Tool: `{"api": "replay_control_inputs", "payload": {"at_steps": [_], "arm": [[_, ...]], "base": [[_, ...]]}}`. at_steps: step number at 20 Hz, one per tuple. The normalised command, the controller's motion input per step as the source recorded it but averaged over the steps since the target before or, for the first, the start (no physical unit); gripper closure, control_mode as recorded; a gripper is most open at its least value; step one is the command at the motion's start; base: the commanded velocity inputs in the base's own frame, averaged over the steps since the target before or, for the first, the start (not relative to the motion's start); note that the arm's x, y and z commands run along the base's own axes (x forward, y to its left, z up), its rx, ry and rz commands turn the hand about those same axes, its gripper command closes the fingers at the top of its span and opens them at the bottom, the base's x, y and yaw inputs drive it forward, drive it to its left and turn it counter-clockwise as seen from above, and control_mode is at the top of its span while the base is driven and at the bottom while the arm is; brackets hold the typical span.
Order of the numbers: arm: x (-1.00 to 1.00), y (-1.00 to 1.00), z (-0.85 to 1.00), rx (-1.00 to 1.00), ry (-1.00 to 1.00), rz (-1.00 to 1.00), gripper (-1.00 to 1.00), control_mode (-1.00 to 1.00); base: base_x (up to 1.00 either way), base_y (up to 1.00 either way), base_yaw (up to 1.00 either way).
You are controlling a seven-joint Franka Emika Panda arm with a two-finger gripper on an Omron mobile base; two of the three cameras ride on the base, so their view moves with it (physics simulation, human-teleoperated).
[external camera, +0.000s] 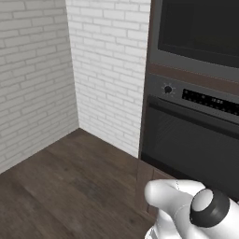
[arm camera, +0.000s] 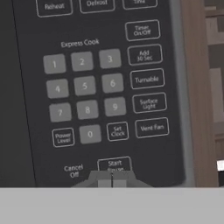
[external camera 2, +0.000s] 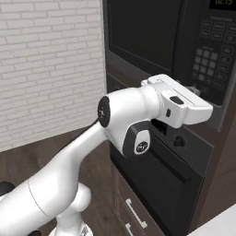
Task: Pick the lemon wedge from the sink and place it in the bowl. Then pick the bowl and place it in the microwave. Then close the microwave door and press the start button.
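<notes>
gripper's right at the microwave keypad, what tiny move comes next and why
Probably a short push straight ahead, to press the Start button. In the hand view the gripper has its fingertips together, just under that key on the microwave keypad. The microwave door looks closed flush, so starting seems to be what remains. Whether the tips already touch the key cannot be told.

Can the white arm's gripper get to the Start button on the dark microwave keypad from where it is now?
Probably yes. The shut gripper sits right below the Start button on the dark keypad, with nothing between them; contact itself cannot be judged.
</notes>
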Motion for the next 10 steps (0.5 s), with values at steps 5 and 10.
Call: {"api": "replay_control_inputs", "payload": {"at_steps": [5, 10], "arm": [[0.1, -0.17, 0.0, 0.0, 0.0, 0.0, 1.0, -1.0], [0.07, -0.18, -0.03, 0.0, 0.0, 0.0, 1.0, -1.0]], "base": [[0.0, 0.0, 0.0], [0.0, 0.0, 0.0]]}}
